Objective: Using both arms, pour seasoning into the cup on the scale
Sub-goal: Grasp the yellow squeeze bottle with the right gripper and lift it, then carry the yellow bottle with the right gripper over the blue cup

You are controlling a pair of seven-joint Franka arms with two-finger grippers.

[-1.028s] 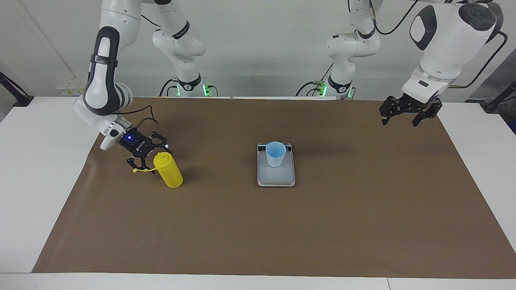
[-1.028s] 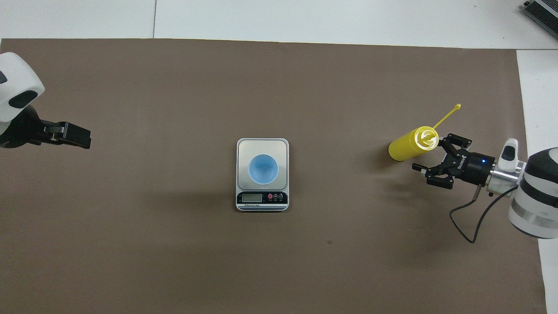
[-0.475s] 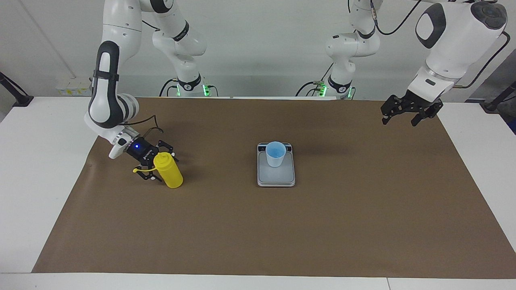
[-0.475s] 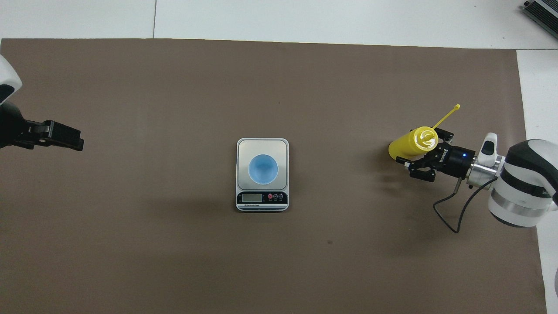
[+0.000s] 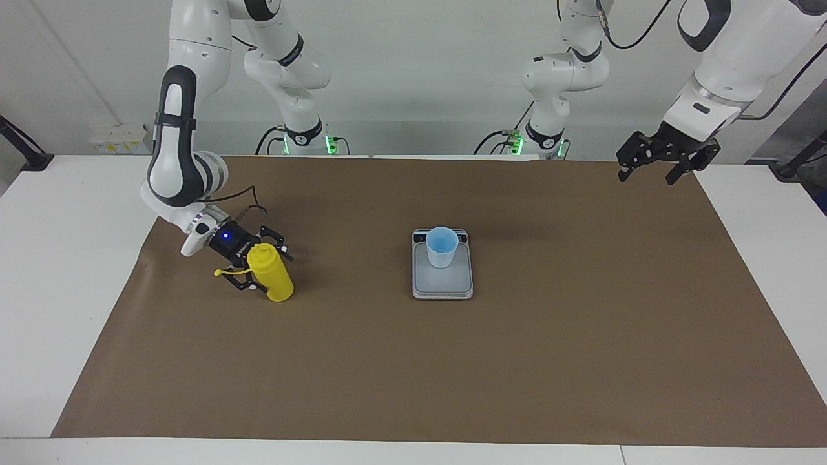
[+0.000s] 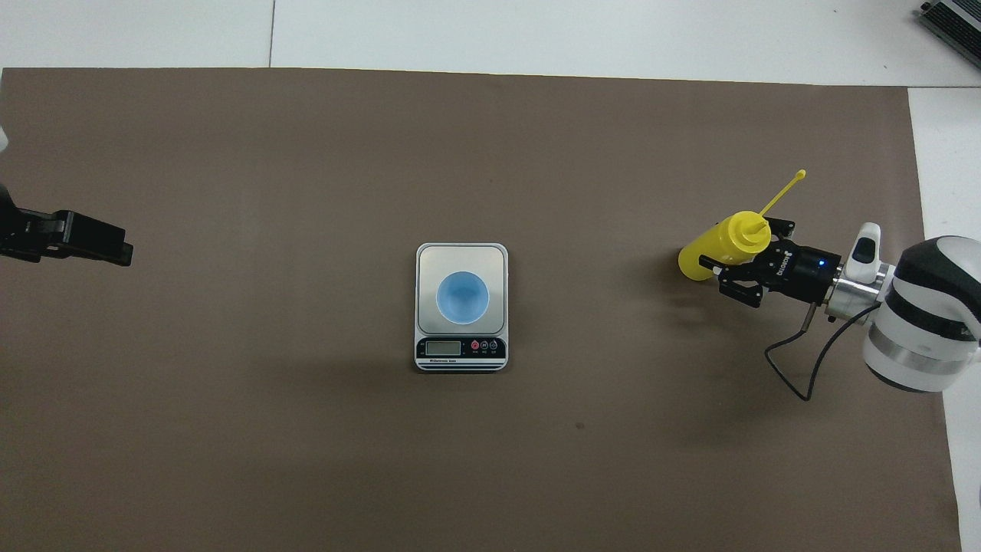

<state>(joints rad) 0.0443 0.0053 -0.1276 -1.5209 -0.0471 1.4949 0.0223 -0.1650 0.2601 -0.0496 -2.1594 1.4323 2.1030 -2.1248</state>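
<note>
The cup (image 5: 442,247) stands on the scale (image 5: 442,282); the seasoning (image 5: 271,276) toward the right arm's end.

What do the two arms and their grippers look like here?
Both arms are glossy white with black joint bands. The right gripper is black, with linked jaws, a blue light, white lettering and a loose black cable at the wrist. The left gripper is black too; a dark cable runs along its arm.

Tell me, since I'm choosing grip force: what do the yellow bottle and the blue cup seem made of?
The yellow bottle looks like soft matte plastic: uniform opaque colour and a thin moulded cap strap. The blue cup looks like thin, slightly translucent plastic, its wall paler than its inside. Both probably flex under a firm squeeze.
</note>
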